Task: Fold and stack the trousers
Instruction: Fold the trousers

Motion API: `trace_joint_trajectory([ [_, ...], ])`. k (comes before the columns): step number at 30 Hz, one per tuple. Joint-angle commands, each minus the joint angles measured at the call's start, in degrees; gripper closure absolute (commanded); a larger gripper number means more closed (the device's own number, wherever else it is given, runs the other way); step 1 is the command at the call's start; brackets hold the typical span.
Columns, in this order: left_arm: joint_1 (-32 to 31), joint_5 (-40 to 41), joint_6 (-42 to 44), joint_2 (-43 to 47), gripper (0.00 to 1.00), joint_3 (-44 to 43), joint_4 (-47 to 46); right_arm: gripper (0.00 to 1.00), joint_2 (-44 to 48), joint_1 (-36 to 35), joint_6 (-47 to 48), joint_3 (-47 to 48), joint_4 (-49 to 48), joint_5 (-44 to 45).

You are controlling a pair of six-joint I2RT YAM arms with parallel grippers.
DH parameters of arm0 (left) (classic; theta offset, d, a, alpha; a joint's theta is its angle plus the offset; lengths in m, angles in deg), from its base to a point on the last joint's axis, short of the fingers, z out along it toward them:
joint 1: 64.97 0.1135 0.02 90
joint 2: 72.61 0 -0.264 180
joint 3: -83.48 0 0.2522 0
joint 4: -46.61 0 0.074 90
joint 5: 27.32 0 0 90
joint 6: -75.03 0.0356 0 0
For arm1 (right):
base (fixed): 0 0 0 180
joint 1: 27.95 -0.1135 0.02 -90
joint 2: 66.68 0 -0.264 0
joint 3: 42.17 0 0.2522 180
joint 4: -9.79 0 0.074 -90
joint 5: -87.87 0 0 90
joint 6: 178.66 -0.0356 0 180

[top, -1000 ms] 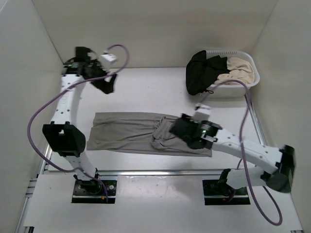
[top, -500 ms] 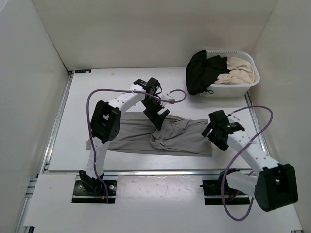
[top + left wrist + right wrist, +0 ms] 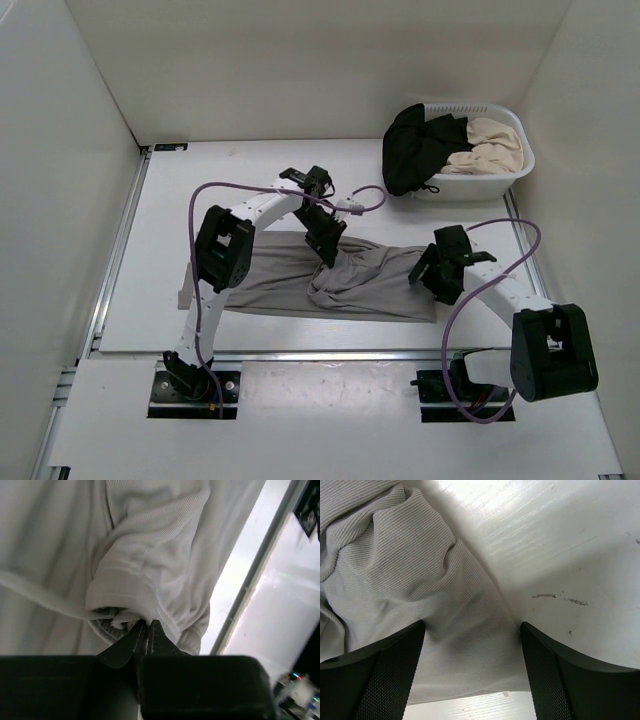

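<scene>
Trousers (image 3: 280, 275) lie stretched across mid-worktop (image 3: 230, 190), bunched at centre. I judge no clean fold is made yet and stacking is not begun. Left gripper (image 3: 328, 250): jaws clamped on the bunched fabric. Right gripper (image 3: 428, 272): jaws apart, straddling the right end.

Bright, even white light is falling from overhead, leaving only soft shadows on the bench (image 3: 240, 180). Glare is streaking the bench in both wrist views. The weave of the trousers (image 3: 395, 580) is showing crisp, while the left wrist view's bottom edge is sitting dark and blurred.
</scene>
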Motion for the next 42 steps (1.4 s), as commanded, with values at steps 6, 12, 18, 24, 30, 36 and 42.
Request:
trace_joint_trajectory([
  [6, 1.63, 1.73, -1.86, 5.43, 0.86, 2.47, -0.97, 0.18, -0.88, 2.25, 1.76, -3.68, -0.54, -2.39],
  [12, 3.05, 11.24, -6.27, 14.24, 0.86, 11.41, -6.52, 0.19, -0.88, 2.87, 1.76, -6.67, -1.32, -1.77],
  [18, 2.34, 13.17, -8.29, 12.23, 0.86, 14.33, -8.45, 0.18, 0.17, 2.87, 6.06, -3.79, -0.99, -3.7],
  [24, 4.1, 15.02, -9.52, 9.94, 0.86, 13.02, -9.16, 0.18, 0.18, 2.87, 10.02, -0.8, -0.27, -5.46],
  [30, 4.1, 15.02, -8.99, 8.09, 0.86, 11.96, -9.16, 0.17, -4.12, 3.48, 10.89, 0.7, -2.55, -4.93],
  [36, 4.1, 15.02, -8.99, 7.47, 0.81, 11.44, -9.16, 0.49, -9.84, 4.01, 13.62, 3.34, -3.7, -8.08],
  [42, 4.62, 15.64, -7.94, 8.71, 0.57, 10.73, -9.16, 0.95, -8.79, 4.62, 13.62, 4.39, -0.98, -7.13],
])
